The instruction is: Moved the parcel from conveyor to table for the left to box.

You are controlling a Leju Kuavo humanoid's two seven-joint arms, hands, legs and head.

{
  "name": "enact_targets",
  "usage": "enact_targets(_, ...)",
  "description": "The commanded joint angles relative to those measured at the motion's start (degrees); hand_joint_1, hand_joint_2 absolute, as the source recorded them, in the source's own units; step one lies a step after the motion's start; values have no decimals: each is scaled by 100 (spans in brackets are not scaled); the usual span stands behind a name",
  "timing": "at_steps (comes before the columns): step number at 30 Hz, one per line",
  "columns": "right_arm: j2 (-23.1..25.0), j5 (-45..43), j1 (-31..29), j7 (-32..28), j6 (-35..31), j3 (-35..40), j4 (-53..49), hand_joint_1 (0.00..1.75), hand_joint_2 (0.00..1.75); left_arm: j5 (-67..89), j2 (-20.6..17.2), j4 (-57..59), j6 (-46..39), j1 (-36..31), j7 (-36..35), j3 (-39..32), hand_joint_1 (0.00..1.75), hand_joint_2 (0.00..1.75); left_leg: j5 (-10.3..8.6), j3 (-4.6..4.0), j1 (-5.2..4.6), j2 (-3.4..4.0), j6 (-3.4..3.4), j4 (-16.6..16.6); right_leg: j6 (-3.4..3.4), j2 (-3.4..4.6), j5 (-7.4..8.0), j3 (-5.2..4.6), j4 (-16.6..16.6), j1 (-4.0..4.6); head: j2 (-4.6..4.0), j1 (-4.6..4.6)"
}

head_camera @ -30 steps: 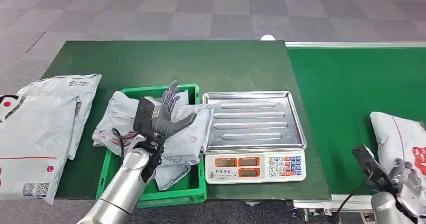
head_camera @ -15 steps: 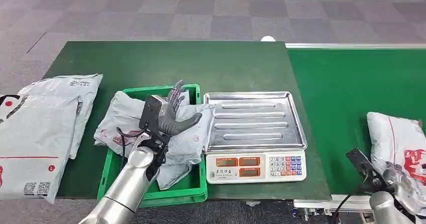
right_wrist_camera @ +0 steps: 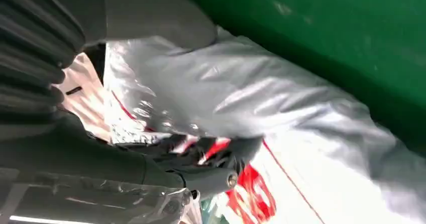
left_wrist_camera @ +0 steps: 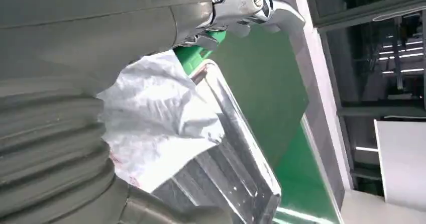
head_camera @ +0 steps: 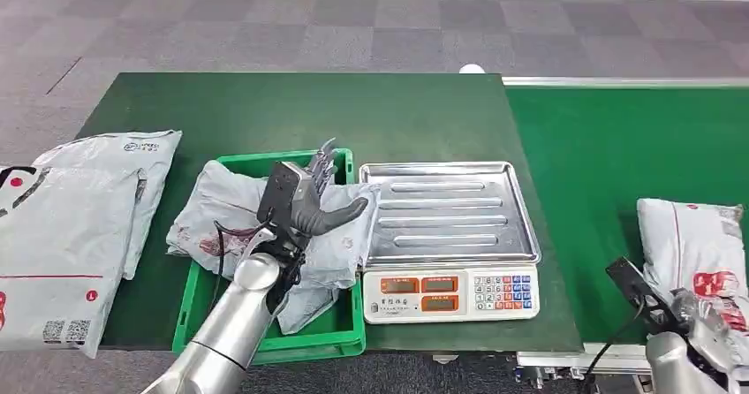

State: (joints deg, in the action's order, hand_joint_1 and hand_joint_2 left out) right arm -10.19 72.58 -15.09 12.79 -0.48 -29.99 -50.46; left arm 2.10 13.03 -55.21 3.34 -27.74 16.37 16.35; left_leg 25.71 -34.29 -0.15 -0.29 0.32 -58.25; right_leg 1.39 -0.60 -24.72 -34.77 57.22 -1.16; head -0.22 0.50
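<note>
A grey parcel (head_camera: 693,248) with red print lies on the green conveyor (head_camera: 618,147) at the right edge. My right hand (head_camera: 707,323) is at its near end. In the right wrist view the thumb (right_wrist_camera: 150,18) lies over the parcel (right_wrist_camera: 261,98) and the dark fingers (right_wrist_camera: 201,176) curl under its edge, so the hand grips it. My left hand (head_camera: 309,201) hovers open, fingers spread, over crumpled grey parcels (head_camera: 221,213) in the green bin (head_camera: 190,297). The left wrist view shows one of these parcels (left_wrist_camera: 155,108) beyond the hand (left_wrist_camera: 75,83).
A scale with a steel tray (head_camera: 449,213) stands on the dark green table (head_camera: 265,111), between the bin and the conveyor. Its tray (left_wrist_camera: 236,169) also appears in the left wrist view. Two large grey parcels (head_camera: 62,235) lie at the table's left end.
The parcel on the conveyor has shifted a little to the left and turned, along with my right hand. My left hand has drifted slightly right and farther over the bin.
</note>
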Motion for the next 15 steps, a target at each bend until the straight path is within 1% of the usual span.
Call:
enact_targets(1,662,374,-61,-113,241,-626,-361,175,175,205,140,344,112,-331,-141,-402,0,175,2,8,10,9,-9,6,-11,10,2,5,-7,10,0,0)
enact_targets(6,898,581,-211,-214,317,-452,-821,175,175,303,147,314,137,-352,-164,-478,0,175,3,2,12,17,-7,4,-10,18,1,-4,0,11,0,0)
enact_targets(8,1066,514,-222,-456,147,-369,-1185,175,175,322,140,234,122,-274,-164,-525,0,175,3,5,12,24,-9,6,-11,26,3,-4,-1,12,0,0)
enact_targets(9,1200,512,-234,-482,130,-286,-1483,175,175,346,126,147,118,-205,-157,-548,0,175,3,9,13,29,-11,10,-15,31,3,-3,-3,12,0,0)
enact_targets(10,1329,383,-252,-754,-79,-156,-1811,175,175,363,105,80,104,-155,-153,-567,0,175,3,3,9,30,-9,6,-11,33,3,-10,3,8,0,0)
enact_targets(11,1407,325,-261,-804,-101,-8,-2091,175,175,384,93,39,108,-122,-141,-584,0,175,4,7,9,37,-11,9,-15,41,4,-9,1,8,0,0)
enact_targets(12,1444,200,-248,-883,-190,216,-2415,175,175,413,82,-3,117,-72,-111,-617,0,175,5,3,9,46,-11,8,-14,49,5,-15,4,8,0,0)
enact_targets(13,1438,144,-235,-870,-254,323,-2587,175,175,428,74,-5,126,-63,-95,-628,0,175,4,-4,4,43,-9,6,-11,45,5,-19,10,3,0,2)
enact_targets(14,1426,115,-223,-821,-229,362,-2645,175,175,435,72,-5,131,-65,-87,-640,0,175,8,-2,4,60,-12,7,-16,63,5,-23,15,2,0,0)
enact_targets(15,1426,115,-223,-821,-229,362,-2645,175,175,435,72,-5,131,-65,-87,-640,0,175,3,-6,3,37,-9,7,-12,42,4,-22,14,1,0,0)
